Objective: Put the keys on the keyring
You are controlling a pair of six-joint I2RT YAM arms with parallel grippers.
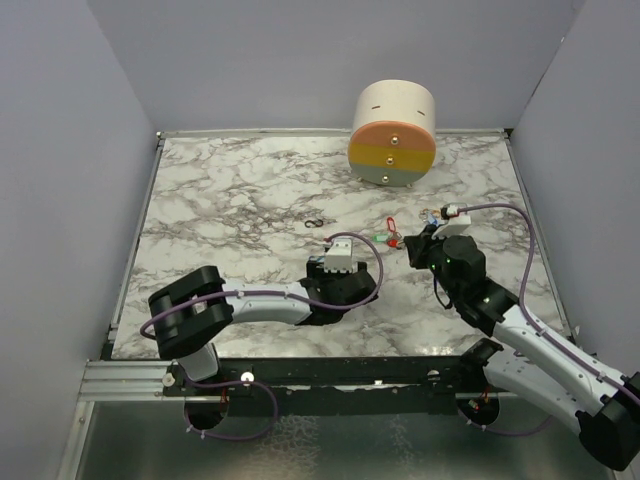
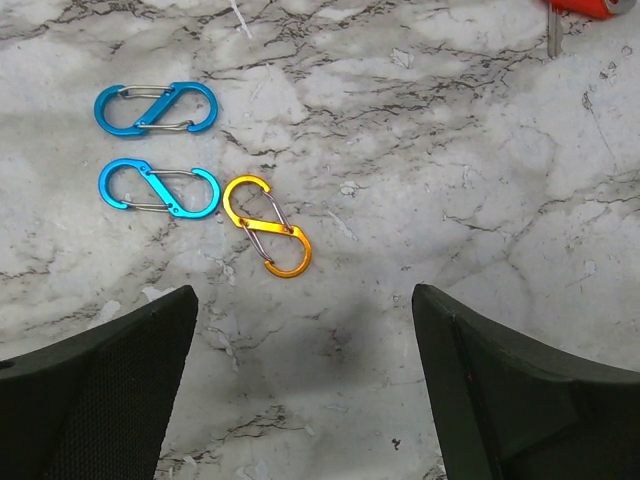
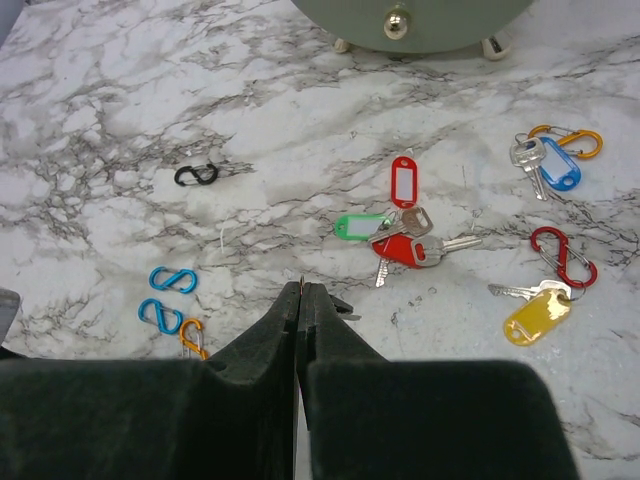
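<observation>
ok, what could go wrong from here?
1. The left end effector is open near the orange clip and blue clips, not a key: it may grab a clip.
2. The red key overlaps the green tag and silver keys: a pinch by the shut right end effector might drag the pile.

text: none legible | labels: none legible | numbers, signs: none

Two blue clips [image 2: 158, 188], orange clip [image 2: 267, 226] beside lower; end effector [image 2: 303, 292] spread wide; perhaps red key [image 2: 592, 6] top-right.
</observation>
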